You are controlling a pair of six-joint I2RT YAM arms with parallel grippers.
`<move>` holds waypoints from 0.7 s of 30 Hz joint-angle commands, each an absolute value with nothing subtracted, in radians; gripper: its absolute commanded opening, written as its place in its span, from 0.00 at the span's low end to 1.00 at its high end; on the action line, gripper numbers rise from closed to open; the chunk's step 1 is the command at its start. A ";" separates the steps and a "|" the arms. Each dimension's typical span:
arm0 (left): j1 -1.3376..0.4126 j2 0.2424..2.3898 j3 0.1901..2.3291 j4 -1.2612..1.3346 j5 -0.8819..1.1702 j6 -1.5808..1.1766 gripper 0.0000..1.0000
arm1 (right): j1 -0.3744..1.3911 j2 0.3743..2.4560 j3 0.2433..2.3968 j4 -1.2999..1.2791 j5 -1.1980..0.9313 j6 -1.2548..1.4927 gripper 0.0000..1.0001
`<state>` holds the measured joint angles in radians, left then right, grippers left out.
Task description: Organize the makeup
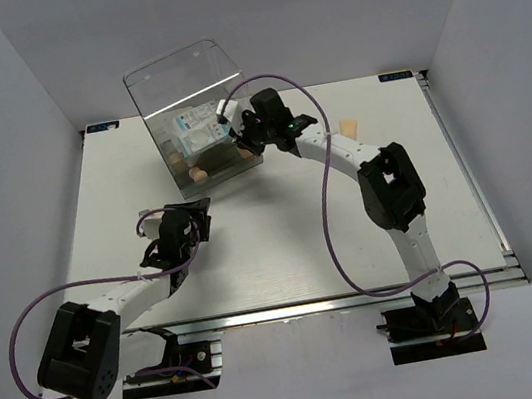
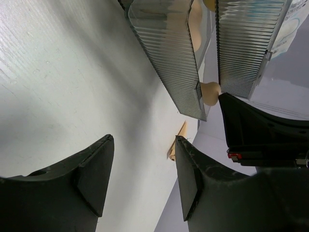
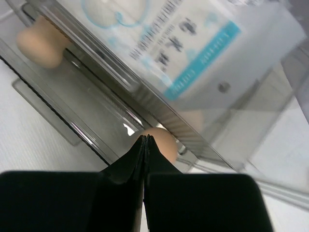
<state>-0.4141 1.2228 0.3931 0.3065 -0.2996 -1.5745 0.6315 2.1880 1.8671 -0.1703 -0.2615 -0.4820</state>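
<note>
The clear drawer box (image 1: 182,81) stands at the back of the table. White-and-blue packets (image 1: 196,129) lie in it, with peach sponges (image 1: 198,175) in its front part. My right gripper (image 1: 239,143) is at the box's right front corner. In the right wrist view it (image 3: 146,137) is shut with nothing between the fingers, its tips right in front of a sponge (image 3: 163,140). Behind that are a packet (image 3: 178,43) and a second sponge (image 3: 41,41). My left gripper (image 1: 197,213) is open and empty (image 2: 142,140) over the bare table. A tan cone tube (image 1: 349,129) lies to the right.
The white table (image 1: 284,247) has walls on three sides. The left wrist view shows the ribbed drawer fronts (image 2: 169,58), a sponge (image 2: 210,93) at the box's corner, the cone tube (image 2: 172,149) far off and the right arm's black body (image 2: 265,130).
</note>
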 commanded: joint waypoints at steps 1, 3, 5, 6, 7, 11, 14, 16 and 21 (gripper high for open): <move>-0.411 1.184 0.391 0.284 -0.319 -1.574 0.63 | 0.670 2.221 1.937 -0.198 -0.287 -0.489 0.00; -0.410 1.178 0.388 0.282 -0.321 -1.574 0.63 | 0.686 2.232 1.948 -0.201 -0.290 -0.483 0.00; -0.410 1.177 0.388 0.279 -0.324 -1.574 0.63 | 0.699 2.244 1.957 -0.202 -0.291 -0.479 0.00; -0.410 1.175 0.387 0.278 -0.324 -1.575 0.63 | 0.703 2.247 1.959 -0.202 -0.293 -0.479 0.00; -0.411 1.175 0.387 0.278 -0.324 -1.574 0.63 | 0.707 2.253 1.960 -0.202 -0.295 -0.479 0.00; -0.410 1.184 0.394 0.278 -0.322 -1.574 0.63 | 0.724 2.253 1.976 -0.189 -0.310 -0.459 0.00; -0.411 1.189 0.406 0.281 -0.322 -1.560 0.63 | 0.723 2.178 1.942 -0.124 -0.345 -0.404 0.00; -0.410 1.206 0.422 0.284 -0.316 -1.545 0.64 | 0.721 2.099 1.907 -0.065 -0.368 -0.364 0.00; -0.411 1.308 0.471 0.350 -0.285 -1.532 0.48 | 0.675 1.924 1.759 0.073 -0.400 -0.296 0.00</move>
<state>-0.4141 1.2587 0.4175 0.3012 -0.3019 -1.5574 0.7109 2.1014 1.8187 -0.1032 -0.3504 -0.3664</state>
